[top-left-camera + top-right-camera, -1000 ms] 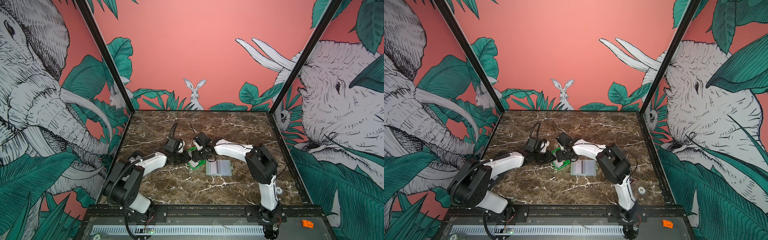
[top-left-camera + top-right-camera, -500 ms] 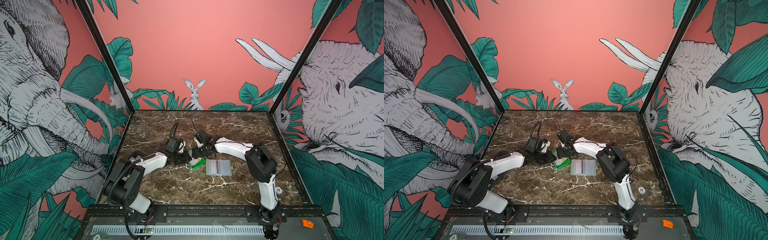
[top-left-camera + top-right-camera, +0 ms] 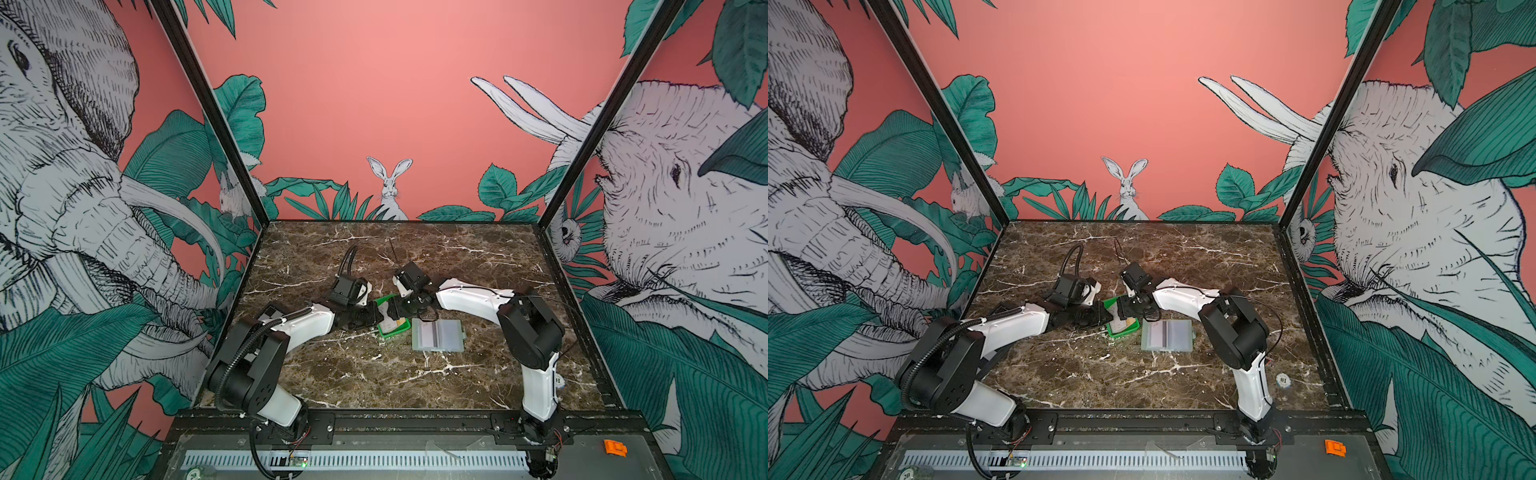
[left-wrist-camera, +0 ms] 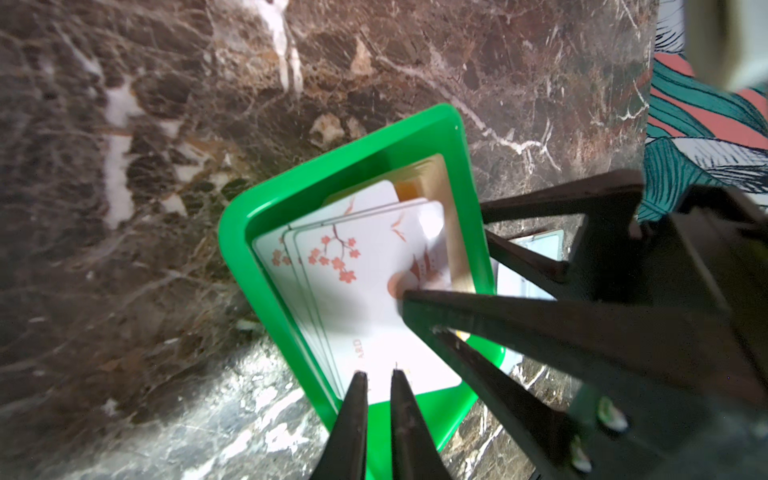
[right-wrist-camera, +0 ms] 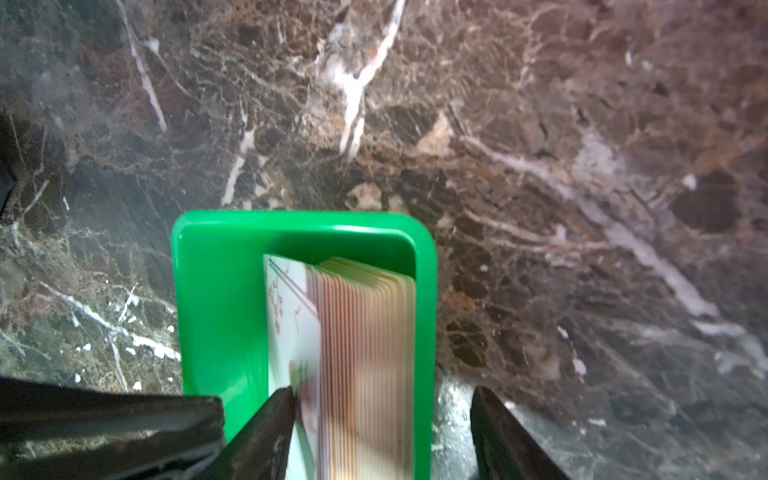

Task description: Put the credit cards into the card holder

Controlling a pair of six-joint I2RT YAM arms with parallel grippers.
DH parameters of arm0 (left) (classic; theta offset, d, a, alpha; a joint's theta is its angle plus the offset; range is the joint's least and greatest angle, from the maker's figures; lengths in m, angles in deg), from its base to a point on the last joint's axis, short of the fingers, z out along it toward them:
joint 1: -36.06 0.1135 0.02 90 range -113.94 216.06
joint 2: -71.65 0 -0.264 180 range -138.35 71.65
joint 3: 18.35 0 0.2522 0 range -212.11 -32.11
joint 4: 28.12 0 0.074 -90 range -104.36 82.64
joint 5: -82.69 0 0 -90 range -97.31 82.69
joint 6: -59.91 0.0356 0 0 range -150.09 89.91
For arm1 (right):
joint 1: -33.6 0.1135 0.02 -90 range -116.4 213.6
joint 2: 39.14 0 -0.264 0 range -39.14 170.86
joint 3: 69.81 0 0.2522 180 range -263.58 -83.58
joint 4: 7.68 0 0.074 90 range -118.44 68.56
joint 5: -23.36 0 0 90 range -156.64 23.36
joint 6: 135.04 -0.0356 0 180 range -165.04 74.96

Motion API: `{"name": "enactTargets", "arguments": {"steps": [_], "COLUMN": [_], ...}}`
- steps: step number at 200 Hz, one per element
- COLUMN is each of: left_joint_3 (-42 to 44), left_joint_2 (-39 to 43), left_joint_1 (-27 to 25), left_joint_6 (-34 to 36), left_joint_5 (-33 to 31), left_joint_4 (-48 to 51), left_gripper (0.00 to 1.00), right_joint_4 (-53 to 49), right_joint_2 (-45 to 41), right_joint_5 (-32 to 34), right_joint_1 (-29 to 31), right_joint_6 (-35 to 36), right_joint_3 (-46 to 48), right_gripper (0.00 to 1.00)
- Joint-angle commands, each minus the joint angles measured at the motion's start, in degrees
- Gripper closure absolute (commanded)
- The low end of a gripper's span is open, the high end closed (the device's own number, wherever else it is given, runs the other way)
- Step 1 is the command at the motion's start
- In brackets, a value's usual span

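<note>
We find the credit cards (image 4: 365,291) in a green tray (image 4: 232,232) on the marble table (image 3: 374,374). They form a thick stack leaning against one long wall, with white blossom-printed faces in front and tan ones behind. The card holder (image 3: 438,336) lies open and flat just beside the tray, on its right in both top views, with its clear sleeves facing up.

The right gripper (image 5: 382,390) has its jaws wide. One finger (image 4: 436,303) touches the front card's face and its partner stands outside the tray, so the stack and the tray wall sit between them. The left gripper (image 4: 377,374) crowds the tray's short end, its jaws nearly together with only a slit between them; we cannot tell whether they pinch anything. Together the two grippers cover much of the tray in both top views.

Well apart from these, a round numbered tag (image 3: 1282,379) lies near the right arm's base, and a small orange piece (image 3: 615,447) sits on the front ledge.
</note>
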Motion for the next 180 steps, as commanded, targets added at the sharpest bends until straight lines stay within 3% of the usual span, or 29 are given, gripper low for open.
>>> {"name": "enactTargets", "arguments": {"steps": [1,54,125,180], "left_joint_3": [0.0,-0.3,-0.4,-0.7], "left_joint_2": [0.3,0.1,0.3,-0.3], "left_joint_1": [0.0,-0.2,-0.2,-0.2], "left_joint_6": [1.3,1.1,1.4,1.1], "left_joint_5": [-2.3,-2.1,-2.1,-2.1], "left_joint_4": [4.1,4.2,5.0,4.2], "left_gripper": [0.85,0.85,0.85,0.85], "right_joint_4": [-0.3,-0.2,-2.5,-0.6], "right_joint_2": [-2.3,-0.8,3.8,1.0], "right_joint_5": [0.9,1.4,2.4,-0.1], "right_joint_1": [-0.3,0.0,-1.6,-1.6], "right_joint_6": [-0.9,-2.0,-0.9,-1.2], "right_joint_3": [2.5,2.4,-6.4,-3.5], "right_gripper": [0.34,0.33,0.32,0.31]}}
